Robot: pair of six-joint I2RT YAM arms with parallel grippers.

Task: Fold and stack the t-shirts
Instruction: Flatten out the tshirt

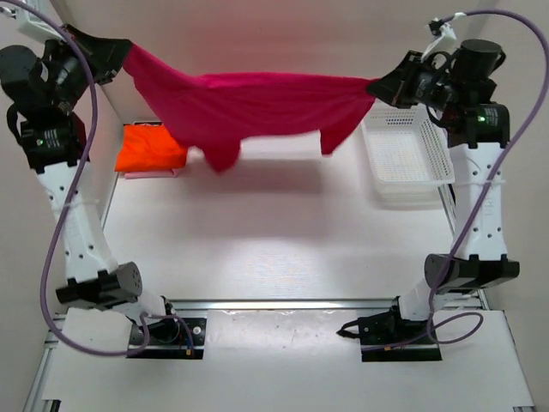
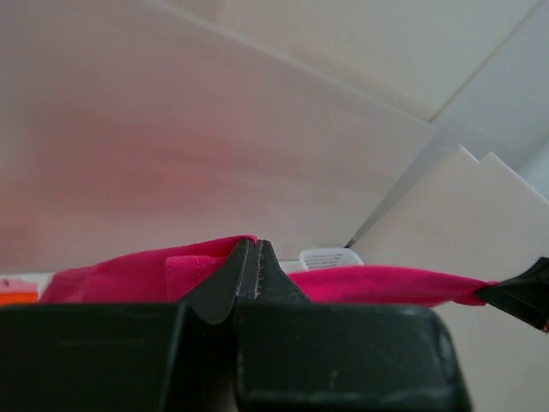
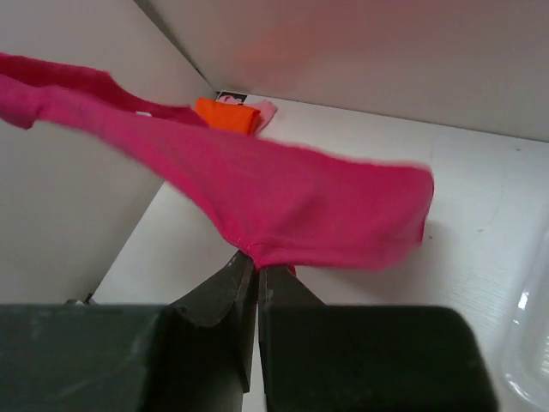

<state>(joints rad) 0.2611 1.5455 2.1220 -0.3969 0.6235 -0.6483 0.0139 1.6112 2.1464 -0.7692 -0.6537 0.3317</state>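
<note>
Aloft, soft slack magenta shirt [image 1: 249, 107].

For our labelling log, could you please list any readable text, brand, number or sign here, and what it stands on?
None can be read. The magenta shirt, orange shirt and white basket show no print.
A small black-and-white mark by the orange shirt is too blurred.

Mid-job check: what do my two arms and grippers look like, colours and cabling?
The left arm and right arm have white dotted links between black cylindrical joints. A lilac cable loops loosely along each. The left gripper and right gripper are matte black, with tapered wedge fingers. A small green light shows on the right arm.
</note>
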